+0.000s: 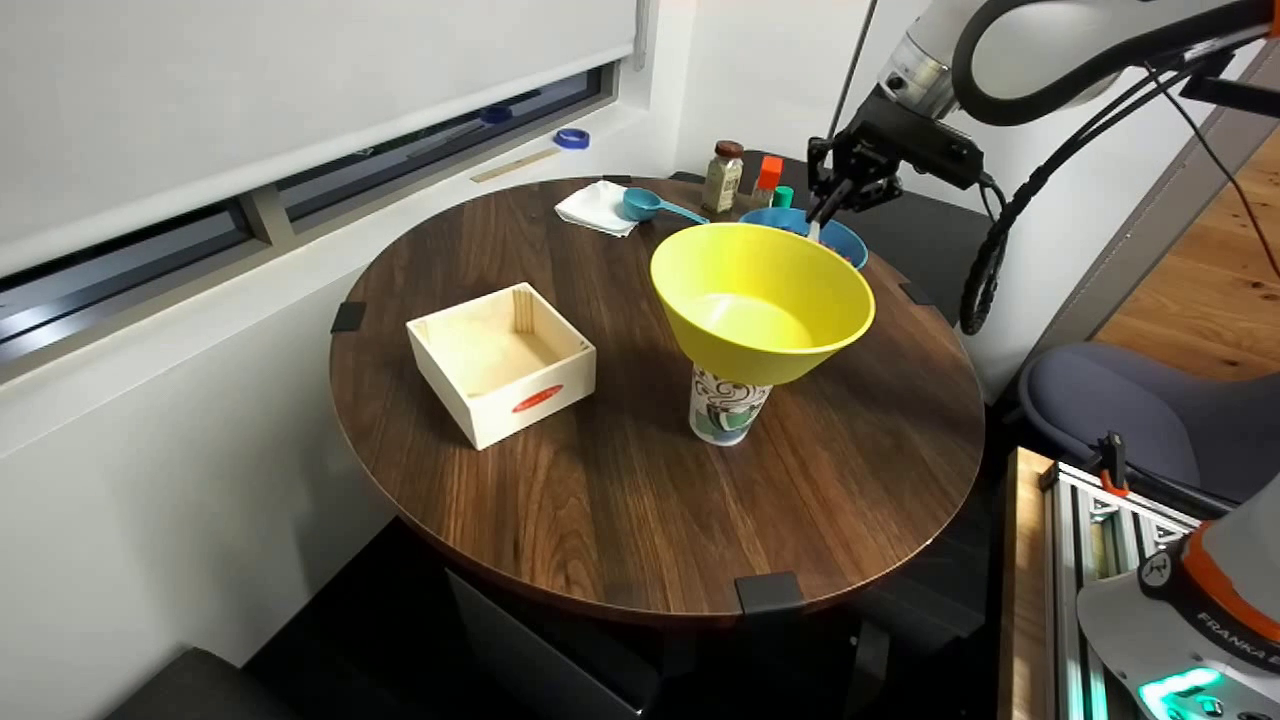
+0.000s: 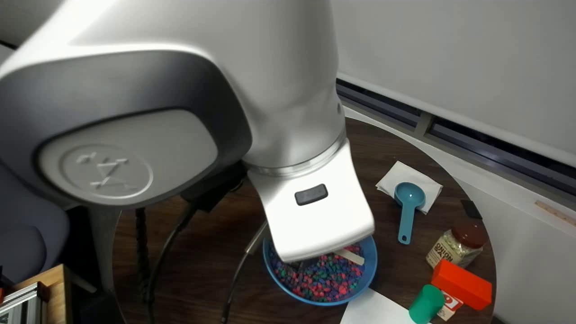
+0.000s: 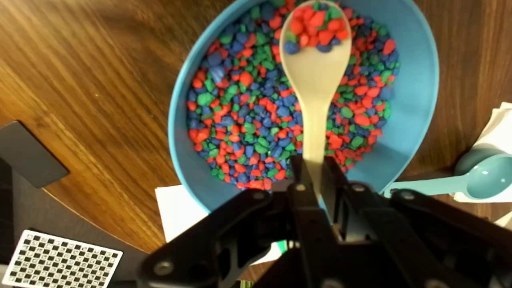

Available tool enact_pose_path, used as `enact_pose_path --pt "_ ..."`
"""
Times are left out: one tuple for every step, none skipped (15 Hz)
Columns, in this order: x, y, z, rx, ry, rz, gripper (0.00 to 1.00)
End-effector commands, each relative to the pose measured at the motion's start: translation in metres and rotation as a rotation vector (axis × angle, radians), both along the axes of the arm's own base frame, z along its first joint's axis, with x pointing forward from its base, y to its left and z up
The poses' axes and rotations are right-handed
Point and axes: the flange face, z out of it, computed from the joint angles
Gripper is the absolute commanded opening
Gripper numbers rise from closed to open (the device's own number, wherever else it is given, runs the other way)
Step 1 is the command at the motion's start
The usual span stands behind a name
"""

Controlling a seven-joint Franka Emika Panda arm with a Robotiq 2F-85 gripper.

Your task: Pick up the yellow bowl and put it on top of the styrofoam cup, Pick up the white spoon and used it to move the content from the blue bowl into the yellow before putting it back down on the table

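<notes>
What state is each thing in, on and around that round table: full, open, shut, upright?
Spoon: loaded with colored bits
Gripper: shut on the spoon
Blue bowl: partly filled with bits
Cup: upright
Yellow bowl: on the cup, no bits visible inside
Scoop: open side up, partly on a napkin
Brown-capped jar: upright
Wooden box: open-topped
Blind: lowered, gap below
Base light: glowing green

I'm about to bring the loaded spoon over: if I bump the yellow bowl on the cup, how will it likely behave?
The yellow bowl would probably tip easily, since its wide rim reaches well beyond the narrower styrofoam cup beneath. Its smooth, slightly shiny surface suggests plastic, so it may slide. With its inside bare, it is likely light and easily shoved.
</notes>
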Motion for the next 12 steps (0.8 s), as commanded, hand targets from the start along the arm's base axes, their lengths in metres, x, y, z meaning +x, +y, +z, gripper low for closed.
enact_pose_path --pt "-0.007 -0.003 0.015 0.077 0.048 -0.024 0.03" --pt "-0.008 -0.003 0.02 0.094 0.053 -0.031 0.03" --pt "-0.008 -0.003 0.025 0.116 0.06 -0.032 0.03" --pt "-0.005 -0.004 0.016 0.066 0.05 -0.029 0.03" --pt "-0.005 -0.005 0.02 0.067 0.047 -0.03 0.13" --pt "-0.004 -0.005 0.021 0.066 0.046 -0.03 0.13" --pt "-0.004 -0.005 0.02 0.067 0.048 -0.03 0.13" --pt "-0.004 -0.005 0.019 0.067 0.05 -0.03 0.13" --pt "-0.004 -0.005 0.018 0.067 0.051 -0.03 0.13" --pt "-0.004 -0.005 0.018 0.067 0.051 -0.03 0.13" --pt "-0.004 -0.005 0.018 0.067 0.051 -0.03 0.03" --pt "-0.002 -0.004 0.025 0.063 0.042 -0.026 0.03"
